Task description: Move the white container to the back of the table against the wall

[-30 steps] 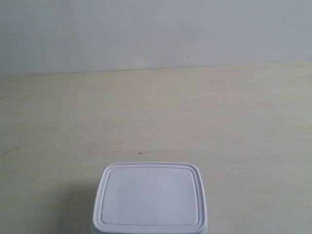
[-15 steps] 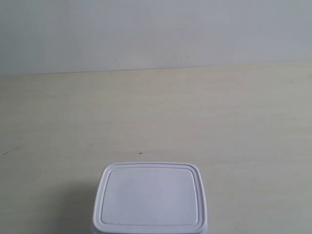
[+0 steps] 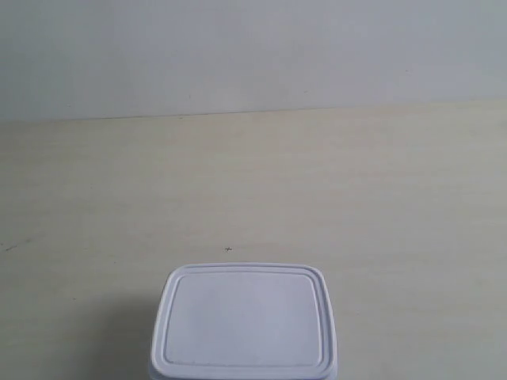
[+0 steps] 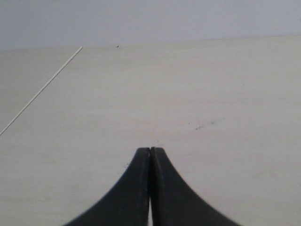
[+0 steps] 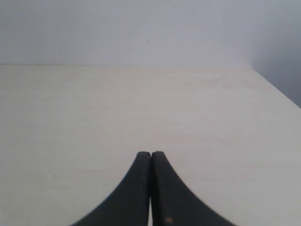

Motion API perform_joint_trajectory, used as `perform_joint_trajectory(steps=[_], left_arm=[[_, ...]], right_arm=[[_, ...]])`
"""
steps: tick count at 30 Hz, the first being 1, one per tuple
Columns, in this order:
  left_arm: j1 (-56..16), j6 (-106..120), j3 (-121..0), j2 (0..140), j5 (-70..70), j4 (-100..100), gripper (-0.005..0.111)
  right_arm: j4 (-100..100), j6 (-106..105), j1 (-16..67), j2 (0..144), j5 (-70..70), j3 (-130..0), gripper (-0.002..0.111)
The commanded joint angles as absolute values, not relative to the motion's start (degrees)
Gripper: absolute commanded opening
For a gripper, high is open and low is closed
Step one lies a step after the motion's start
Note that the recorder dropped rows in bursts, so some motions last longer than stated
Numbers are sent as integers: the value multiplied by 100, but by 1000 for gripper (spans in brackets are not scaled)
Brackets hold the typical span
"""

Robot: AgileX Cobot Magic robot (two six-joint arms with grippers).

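Note:
The white container (image 3: 245, 326) stands with its rimmed lid on at the near edge of the exterior view, resting on the pale beige table (image 3: 253, 182), well short of the grey-white wall (image 3: 253, 51). No arm shows in that view. My left gripper (image 4: 150, 149) is shut with nothing between its black fingers, above bare table. My right gripper (image 5: 150, 153) is likewise shut and empty over bare table. Neither wrist view shows the container.
A thin seam line (image 4: 42, 89) crosses the table in the left wrist view, with a faint dark scuff (image 4: 203, 125) ahead of the fingers. The table's side edge (image 5: 277, 92) shows in the right wrist view. A tiny dark speck (image 3: 228, 249) lies just beyond the container.

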State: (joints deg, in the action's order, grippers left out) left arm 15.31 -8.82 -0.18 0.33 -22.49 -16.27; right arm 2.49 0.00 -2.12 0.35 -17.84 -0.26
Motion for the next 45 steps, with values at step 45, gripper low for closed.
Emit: perform_joint_trajectory(steps=[45], left_arm=[[1535, -5430, 0, 0, 4653, -1935, 0]], right_arm=[[2588, 6398, -129, 443, 2256, -737, 0]])
